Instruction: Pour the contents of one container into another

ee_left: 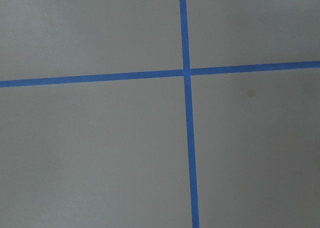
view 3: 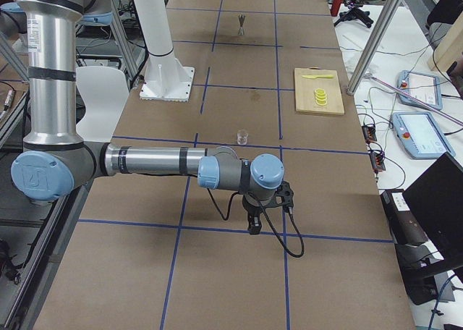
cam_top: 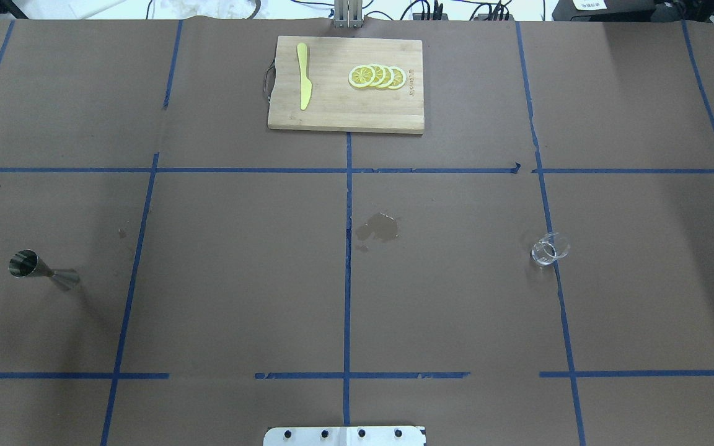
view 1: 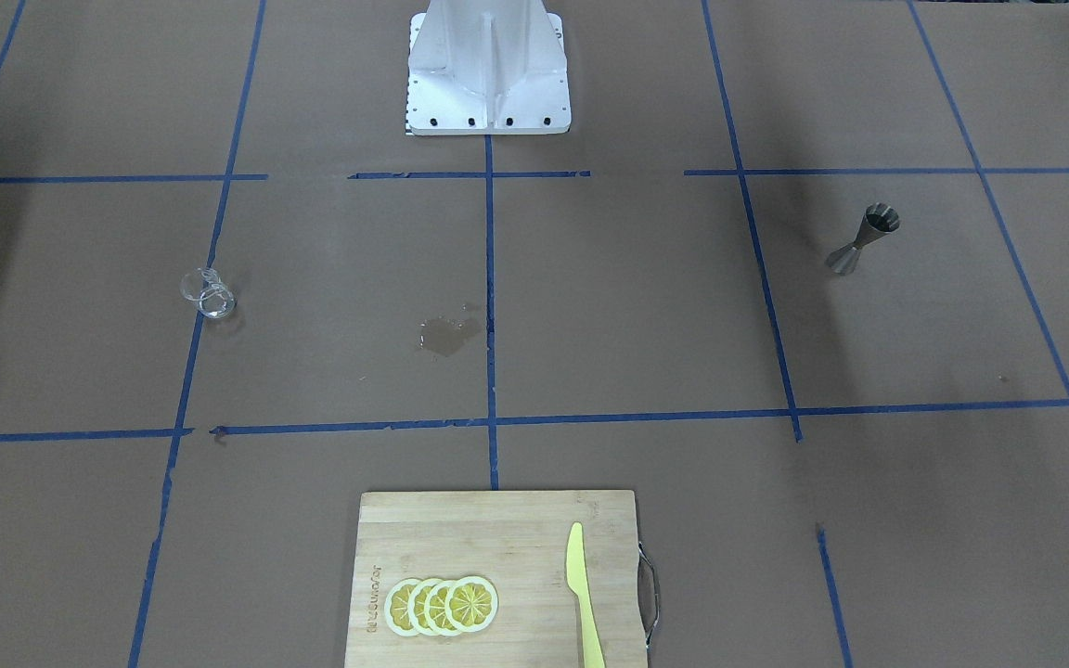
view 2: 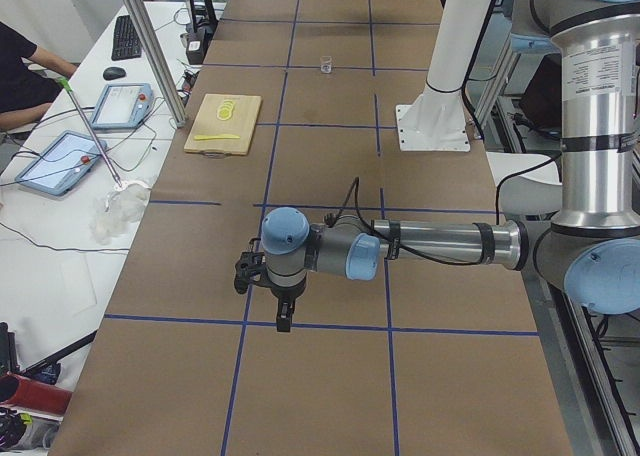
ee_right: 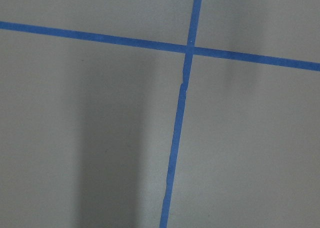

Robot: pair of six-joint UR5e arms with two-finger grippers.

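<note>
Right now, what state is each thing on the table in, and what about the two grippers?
glass cup: upright, not held, contents unclear.
jigger: upright, not held.
spill: wet patch mid-table.
lemon slices: overlapping row on the cutting board.
knife: lying flat on the board.
left gripper: pointing down over the table, open or shut unclear.
right gripper: the same.

Even soft overhead light, brown worktop (cam_top: 456, 310) w/ no hard glare, overhead view blown out along 12 o'clock edge, jigger (cam_top: 41, 269) throws faint soft shadow toward 5 o'clock, glass cup (cam_top: 550, 249) w/ small highlights, wrist views soft, right wrist w/ broad grey shadow band at 7 o'clock
</note>
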